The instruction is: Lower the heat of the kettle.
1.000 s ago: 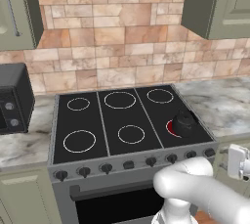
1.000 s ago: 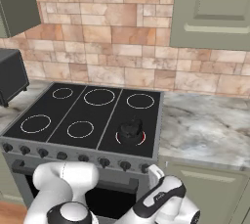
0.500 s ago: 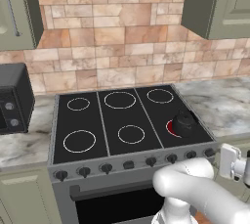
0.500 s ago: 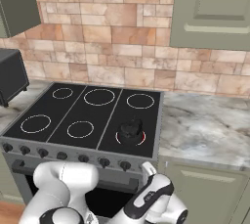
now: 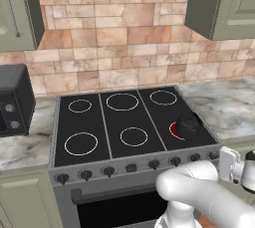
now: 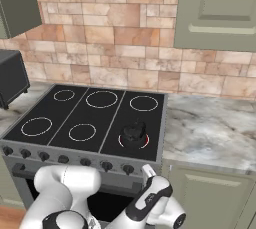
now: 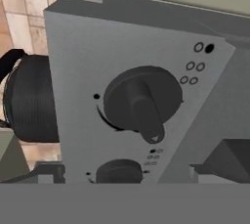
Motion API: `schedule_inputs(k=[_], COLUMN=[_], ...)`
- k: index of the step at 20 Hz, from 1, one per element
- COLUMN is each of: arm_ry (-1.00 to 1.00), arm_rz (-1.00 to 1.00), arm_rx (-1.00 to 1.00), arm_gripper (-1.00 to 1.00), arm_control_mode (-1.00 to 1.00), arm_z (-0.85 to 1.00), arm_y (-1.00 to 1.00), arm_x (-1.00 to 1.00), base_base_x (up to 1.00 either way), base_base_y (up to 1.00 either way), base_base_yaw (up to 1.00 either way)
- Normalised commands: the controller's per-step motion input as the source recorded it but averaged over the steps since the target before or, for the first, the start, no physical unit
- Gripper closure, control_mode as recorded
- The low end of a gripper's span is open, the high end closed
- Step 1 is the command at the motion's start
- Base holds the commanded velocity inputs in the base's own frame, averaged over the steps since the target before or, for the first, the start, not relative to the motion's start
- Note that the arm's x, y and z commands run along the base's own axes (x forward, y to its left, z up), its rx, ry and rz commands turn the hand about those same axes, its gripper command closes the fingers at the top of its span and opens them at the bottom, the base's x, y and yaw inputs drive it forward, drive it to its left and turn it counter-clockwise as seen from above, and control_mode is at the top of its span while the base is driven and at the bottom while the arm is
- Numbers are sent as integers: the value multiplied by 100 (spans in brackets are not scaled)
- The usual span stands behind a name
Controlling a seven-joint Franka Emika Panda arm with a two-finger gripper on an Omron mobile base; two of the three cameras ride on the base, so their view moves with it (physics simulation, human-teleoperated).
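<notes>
Kettle (image 5: 187, 125) sits on glowing front-right burner (image 6: 133, 141) of stove (image 5: 107, 127). Gripper (image 7: 139, 181) faces dial (image 7: 140, 100) close up; jaw spread unclear.

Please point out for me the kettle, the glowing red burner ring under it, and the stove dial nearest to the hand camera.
kettle (image 6: 133, 133): right base view, on its rounded body.
red burner ring (image 6: 145, 143): right base view, on its glowing arc.
stove dial (image 7: 141, 103): hand view, on its raised grip.

Black kettle (image 5: 188, 126) upright; red-glowing burner
</notes>
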Motion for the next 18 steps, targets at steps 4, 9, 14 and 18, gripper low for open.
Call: schedule_inputs(k=[4,9,14,18], arm_ry=[-6,-6,-5,-1], arm_rz=[0,0,0,0], arm_rx=[0,0,0,0], arm_gripper=[-100,-100,-100,-100], arm_control_mode=[-100,-100,-100,-100], arm_z=[-10,-2,-3,-10], arm_y=[-7,-27,-30,-8], arm_x=[17,11,6,10], base_base_x=[0,0,0,0], base_base_y=[0,0,0,0], base_base_yaw=[0,0,0,0])
